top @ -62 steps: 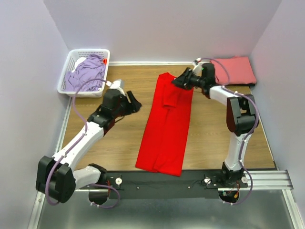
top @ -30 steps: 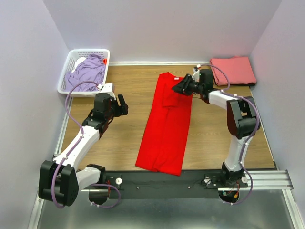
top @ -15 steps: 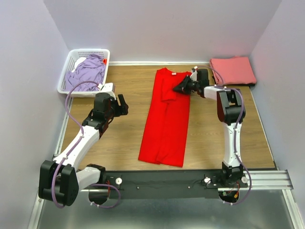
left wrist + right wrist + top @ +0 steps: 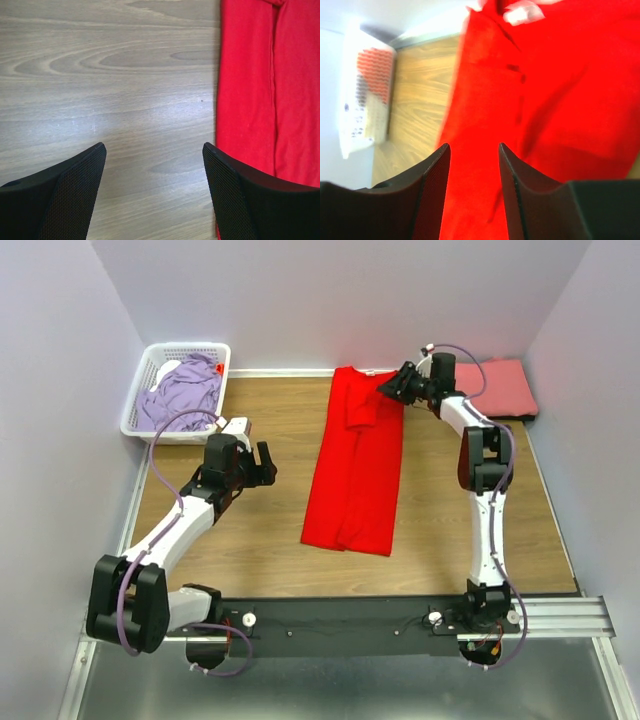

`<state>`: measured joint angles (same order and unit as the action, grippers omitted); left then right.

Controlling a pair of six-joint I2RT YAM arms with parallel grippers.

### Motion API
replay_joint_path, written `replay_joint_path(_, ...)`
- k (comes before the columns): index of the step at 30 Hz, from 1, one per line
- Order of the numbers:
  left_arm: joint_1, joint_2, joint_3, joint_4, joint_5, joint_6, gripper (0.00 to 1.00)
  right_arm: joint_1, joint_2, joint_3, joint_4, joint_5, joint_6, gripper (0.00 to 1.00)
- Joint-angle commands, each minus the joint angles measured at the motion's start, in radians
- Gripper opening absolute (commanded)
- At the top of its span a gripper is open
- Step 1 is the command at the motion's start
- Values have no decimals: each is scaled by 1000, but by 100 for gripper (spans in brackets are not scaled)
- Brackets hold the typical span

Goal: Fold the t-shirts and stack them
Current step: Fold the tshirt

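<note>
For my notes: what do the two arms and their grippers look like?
The left arm and right arm have white links joined by bulky black joints, on a black rail. A lavender cable loops along each. The left gripper and right gripper are black, with two broad, tapering fingers; the left's show a fine mesh texture.

Soft, bright, even light fills the overhead view. The arms (image 4: 170, 530) cast only faint, short shadows on the wooden surface (image 4: 250, 530), and the walls (image 4: 60, 340) take a pale lilac tint. The left wrist view is crisp on the wood grain and the red t-shirt (image 4: 270, 100), with the left end effector (image 4: 155, 150) dark at the near edge. The right wrist view is blurred throughout: the neck tag (image 4: 522, 12) and the far-left basket (image 4: 360, 95) are smeared and washed out, and the red is oversaturated.
</note>
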<state>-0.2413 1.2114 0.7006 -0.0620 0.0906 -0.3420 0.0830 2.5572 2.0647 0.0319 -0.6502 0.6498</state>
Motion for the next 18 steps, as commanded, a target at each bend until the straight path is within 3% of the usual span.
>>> replay_joint_path(1,4,4,-9,21,58,15,86,12,-259,-217,-55,36,-64,52)
replay_joint_path(6,-12,34,2,-38,129,-2,84,61,-667,-669,-162,182,-87,52)
replay_joint_path(9,-26,43,5,-77,167,-15,82,130,-840,-808,-297,265,-148,49)
replay_joint_path(12,-47,45,2,-122,208,-26,80,250,-980,-977,-411,355,-127,44)
replay_joint_path(18,-128,28,-13,-176,244,-55,70,428,-1172,-1270,-428,406,42,28)
